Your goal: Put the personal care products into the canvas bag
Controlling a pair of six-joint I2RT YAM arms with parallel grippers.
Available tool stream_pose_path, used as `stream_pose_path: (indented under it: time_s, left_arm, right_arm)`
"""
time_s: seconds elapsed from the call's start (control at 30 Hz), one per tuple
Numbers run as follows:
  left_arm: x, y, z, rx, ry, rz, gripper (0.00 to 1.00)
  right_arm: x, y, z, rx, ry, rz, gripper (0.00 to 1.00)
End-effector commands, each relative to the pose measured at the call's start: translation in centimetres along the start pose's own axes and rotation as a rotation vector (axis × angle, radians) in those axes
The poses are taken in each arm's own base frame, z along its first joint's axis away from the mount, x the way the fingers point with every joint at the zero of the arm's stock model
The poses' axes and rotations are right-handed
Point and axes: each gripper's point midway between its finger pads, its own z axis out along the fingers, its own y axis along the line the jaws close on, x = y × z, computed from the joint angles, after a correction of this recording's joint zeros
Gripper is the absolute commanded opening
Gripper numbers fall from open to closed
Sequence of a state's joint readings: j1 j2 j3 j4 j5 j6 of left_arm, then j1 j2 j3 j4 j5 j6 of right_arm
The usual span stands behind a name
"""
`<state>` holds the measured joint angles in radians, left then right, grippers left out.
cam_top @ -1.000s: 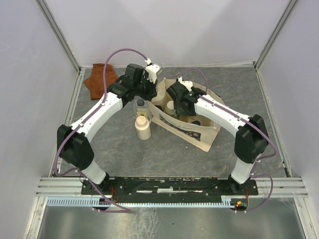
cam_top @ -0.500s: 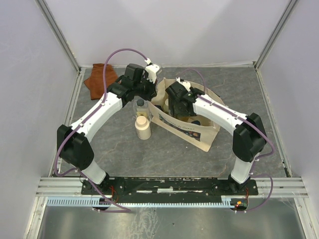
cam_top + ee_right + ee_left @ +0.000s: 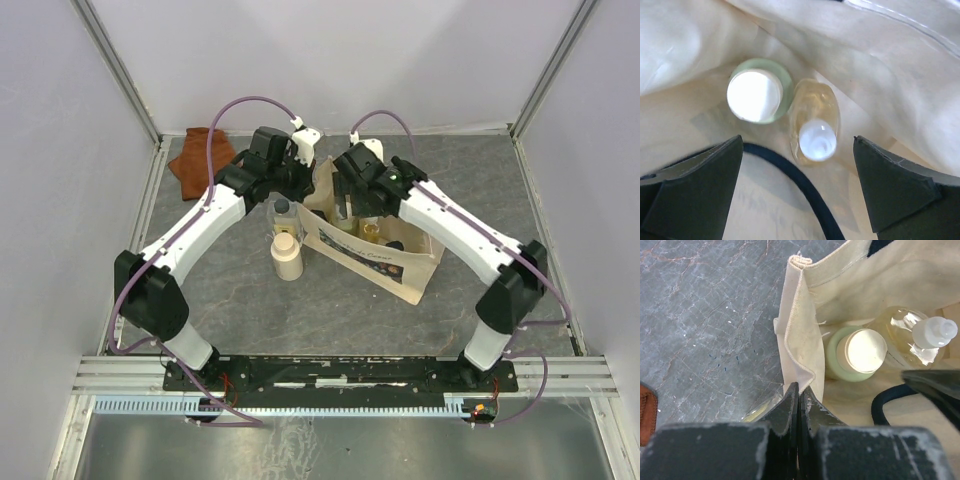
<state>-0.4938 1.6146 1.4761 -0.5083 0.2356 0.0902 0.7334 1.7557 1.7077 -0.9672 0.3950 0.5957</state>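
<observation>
Grey stone table (image 3: pixel 250 310), white walls. Canvas bag (image 3: pixel 375 262) mid-table. L gripper (image 3: pixel 799 399) closed tight, pinching bag rim. R gripper (image 3: pixel 797 145) jaws wide, empty, above bag mouth. Inside bag: green bottle (image 3: pixel 760 95) + amber bottle (image 3: pixel 815 125), side by side. Cream bottle (image 3: pixel 286 258) + clear bottle (image 3: pixel 283 212) on table just beside bag.

Right fingers (image 3: pixel 900 187) opened, amber bottle (image 3: pixel 815 120) released

Inside the canvas bag (image 3: pixel 880 75), an olive-green cylinder (image 3: pixel 759 96) and an amber flat bottle (image 3: pixel 815 125), both white-capped, stood touching side by side. A dark strap (image 3: pixel 790 175) curved beneath them. The fingers (image 3: pixel 690 195) stood wide apart, holding nothing.
</observation>
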Motion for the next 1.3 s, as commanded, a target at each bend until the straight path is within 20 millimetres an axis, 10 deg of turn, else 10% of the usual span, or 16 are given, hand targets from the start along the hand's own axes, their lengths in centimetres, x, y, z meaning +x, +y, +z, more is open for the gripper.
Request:
stream_pose_path:
  time_s: [0.0,0.23,0.4,0.7,1.27]
  left_arm:
    - [-1.8,-0.2,-1.1,0.003,-0.025,-0.024,0.03]
    - [-1.6,0.1,-0.3,-0.001,-0.006,-0.027,0.03]
    - [-2.4,0.4,0.4,-0.003,-0.001,-0.031,0.03]
    - [-3.6,0.9,1.5,-0.008,0.009,-0.020,0.03]
    - [-4.2,1.1,1.4,-0.008,-0.002,-0.001,0.03]
  right_arm:
    - [-2.5,-2.7,-8.2,0.004,-0.154,-0.051,0.99]
    - [-0.7,-3.1,-14.8,-0.071,-0.241,-0.126,0.99]
    - [1.7,0.3,-16.2,-0.137,-0.242,-0.201,0.98]
    - [5.3,8.5,-13.5,-0.251,-0.229,-0.334,0.98]
    - [10.0,14.1,-6.7,-0.317,-0.127,-0.461,0.99]
